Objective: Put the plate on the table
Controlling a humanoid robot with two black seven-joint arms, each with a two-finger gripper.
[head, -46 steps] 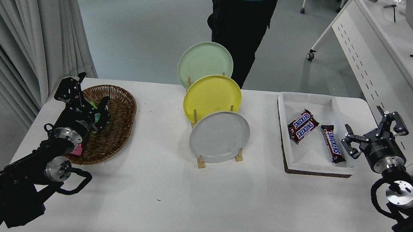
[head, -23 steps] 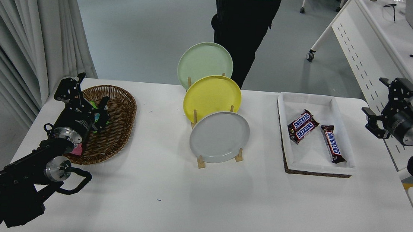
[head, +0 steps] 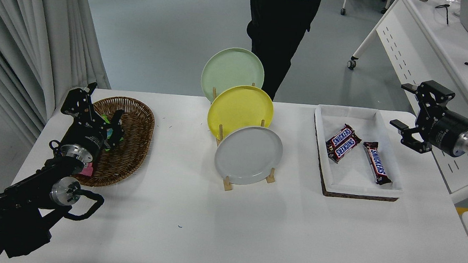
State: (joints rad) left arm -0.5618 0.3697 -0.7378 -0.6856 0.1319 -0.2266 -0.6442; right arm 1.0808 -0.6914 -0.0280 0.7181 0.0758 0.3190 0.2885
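**Grey plate waits upright in the rack; the right gripper is far from it**

Head view: The round, plain light-grey plate (head: 248,155) stands almost upright in the front slot of a small wooden plate rack (head: 226,184), near the middle of the large white table (head: 225,232). Just behind it in the same rack stand a round yellow plate (head: 240,106) and, further back, a round pale green plate (head: 233,68). The black right gripper (head: 408,112) hangs at the right edge of the table, beyond the white cloth-lined tray (head: 354,182) with the chocolate bars, well apart from the plate; its fingers are spread and hold nothing. The black left gripper (head: 99,107) is parked at the back left over the oval brown wicker basket (head: 138,140); its fingers also look spread, with nothing between them.

As I judge it, the plate is stiff and rather light, but its surface looks smooth, so it can slip between the fingers, and it may chip if it falls. The best place to hold seems to be the upper right part of the raised rim, which is free. The yellow plate stands close behind, so the back finger has little room there. The plate should be lifted up out of the pegs before it is laid flat on the bare table in front.
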